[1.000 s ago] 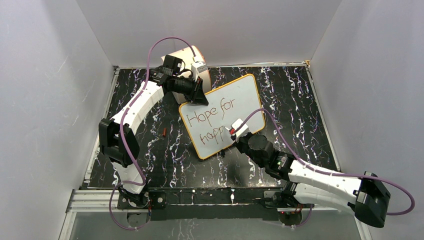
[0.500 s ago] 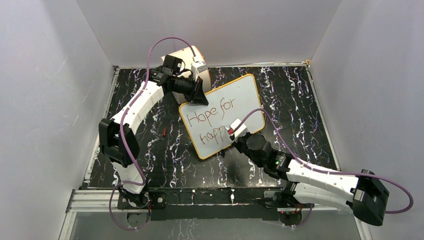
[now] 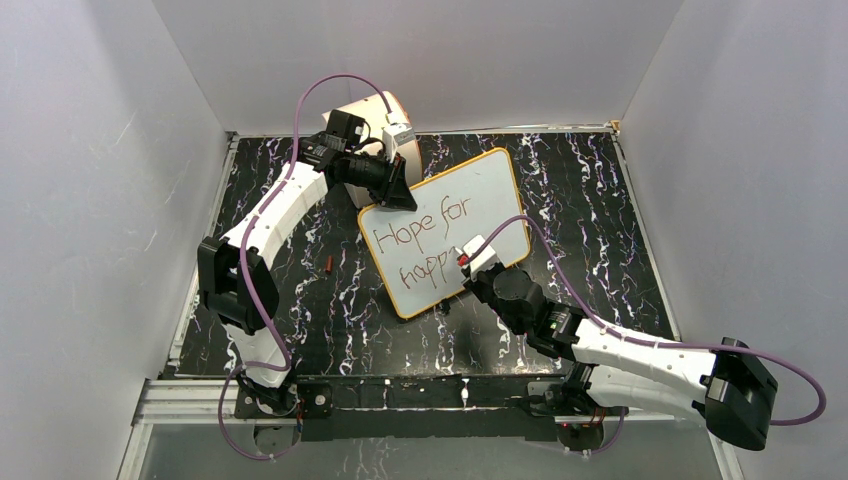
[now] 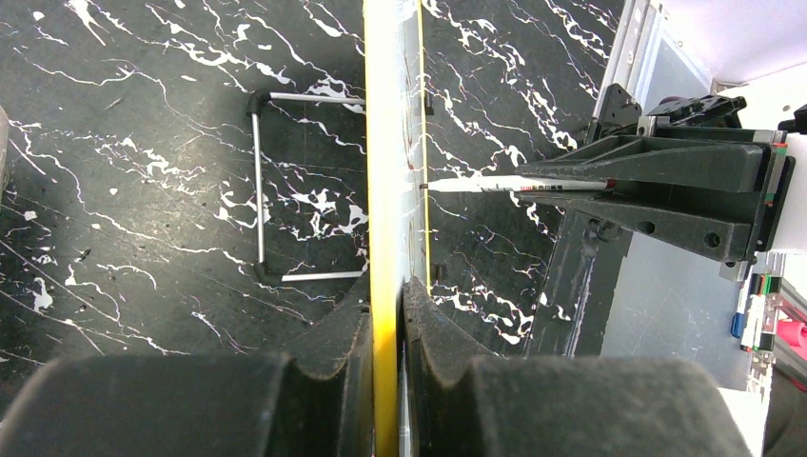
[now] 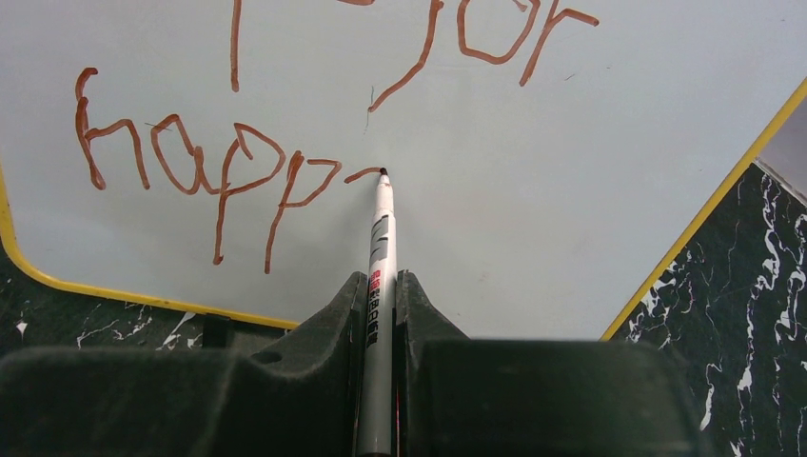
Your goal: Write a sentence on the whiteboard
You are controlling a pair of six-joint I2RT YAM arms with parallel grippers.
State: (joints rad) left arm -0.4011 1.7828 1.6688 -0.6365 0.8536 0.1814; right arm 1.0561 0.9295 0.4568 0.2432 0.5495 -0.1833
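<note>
The step in hand looks to be the "y" of "happy". The white-barrelled marker pen lies nearly level between the closed fingers of the right gripper, and its dark tip touches the board at the end of a short new stroke just right of the 2nd "p". To do this well, I'd say the tip should stay lightly on the surface through the stroke and its long tail. It should then lift clean off before the gap that starts the next word. Pressing hard would likely push the board back on its wire prop stand. So the left gripper, clamped on the board's yellow edge, needs to hold firm. The letters should stay about the size of those already there, since there seems to be room to the right for 1 more short word.

The rectangular glossy whiteboard with a thin orange-yellow rim stands tilted in the middle of the black white-veined marble-look table, turned at an angle. Its far-left corner is near a cream cylinder drum. The red-brown handwritten sentence runs in 2 lines, "Hope for" above and "happ" below. The strokes are thin, a little wobbly, and climb to the right.
</note>
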